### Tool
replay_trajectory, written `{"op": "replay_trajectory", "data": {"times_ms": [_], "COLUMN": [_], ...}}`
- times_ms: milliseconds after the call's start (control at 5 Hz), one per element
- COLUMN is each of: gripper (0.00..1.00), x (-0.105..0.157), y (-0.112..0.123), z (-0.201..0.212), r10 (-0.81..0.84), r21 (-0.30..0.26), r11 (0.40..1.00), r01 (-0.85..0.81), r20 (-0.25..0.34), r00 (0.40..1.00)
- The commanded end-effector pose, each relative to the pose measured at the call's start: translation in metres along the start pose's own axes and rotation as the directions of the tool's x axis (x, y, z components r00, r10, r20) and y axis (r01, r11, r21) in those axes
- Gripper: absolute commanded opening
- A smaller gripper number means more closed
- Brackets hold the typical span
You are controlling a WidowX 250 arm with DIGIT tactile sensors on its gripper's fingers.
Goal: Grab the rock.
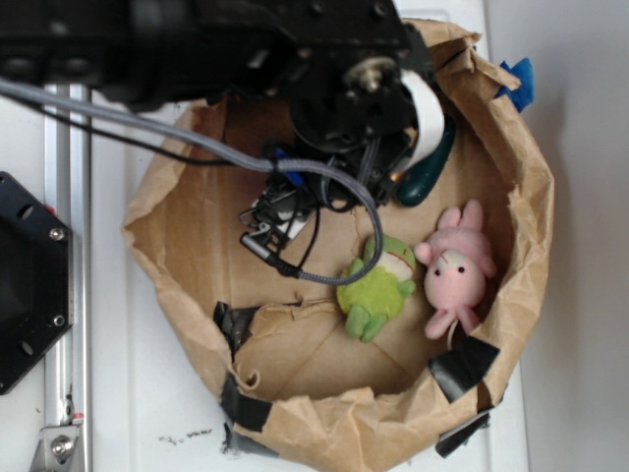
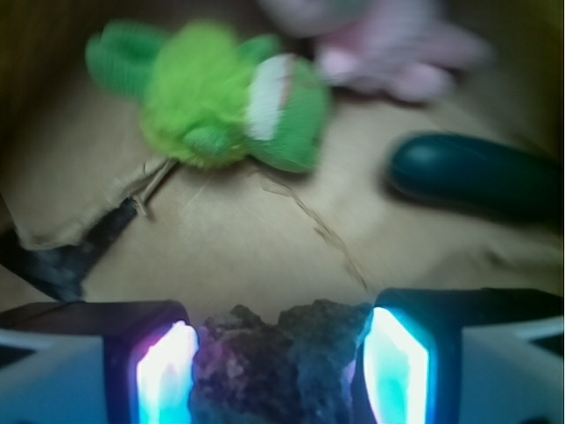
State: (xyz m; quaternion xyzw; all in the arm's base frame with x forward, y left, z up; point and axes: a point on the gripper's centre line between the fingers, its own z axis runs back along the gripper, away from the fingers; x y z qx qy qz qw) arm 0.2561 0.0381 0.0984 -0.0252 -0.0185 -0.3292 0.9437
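Closest to us in the wrist view, the gripper (image 2: pixel 281 367) fills the bottom edge, its two glowing fingers (image 2: pixel 163 375) standing on either side of the rock (image 2: pixel 278 358). The rock sits squarely between them, its lumpy dark sides touching or all but touching both pads, so we read the gripper as clenched on the rock. We cannot tell whether the rock rests on the paper floor or is raised off it.

From the outside camera, the largest thing is the black robot arm (image 1: pixel 246 49), reaching in from the top left over a crumpled brown paper bag (image 1: pixel 521 246) with its walls rolled down into a shallow nest. The arm hides the gripper and the rock in that view.

We count two plush toys inside the bag: one green frog (image 1: pixel 378 285) and one pink bunny (image 1: pixel 455 270), lying just beside each other. One dark green cucumber-shaped thing (image 1: pixel 428 172) lies near the bag's far wall, partly under the arm. We count one rock.
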Motion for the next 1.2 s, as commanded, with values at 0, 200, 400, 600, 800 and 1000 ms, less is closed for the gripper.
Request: {"op": "replay_trajectory", "data": {"times_ms": [0, 200, 400, 600, 800, 1000], "gripper": [0.00, 0.00, 0.00, 0.00, 0.00, 0.00], "x": [-0.001, -0.008, -0.004, -0.001, 0.002, 0.003], "y": [-0.025, -0.030, -0.036, -0.032, -0.026, -0.027], "z": [0.071, 0.088, 0.094, 0.092, 0.089, 0.087], "r10": [0.404, 0.533, 0.543, 0.552, 0.563, 0.564], "r21": [0.094, 0.066, 0.069, 0.078, 0.054, 0.087], "r11": [0.908, 0.838, 0.830, 0.822, 0.817, 0.812], "r01": [-0.408, -0.541, -0.554, -0.565, -0.574, -0.578], "r20": [0.059, 0.111, 0.132, 0.141, 0.133, 0.141], "r00": [0.913, 0.839, 0.830, 0.822, 0.815, 0.814]}}
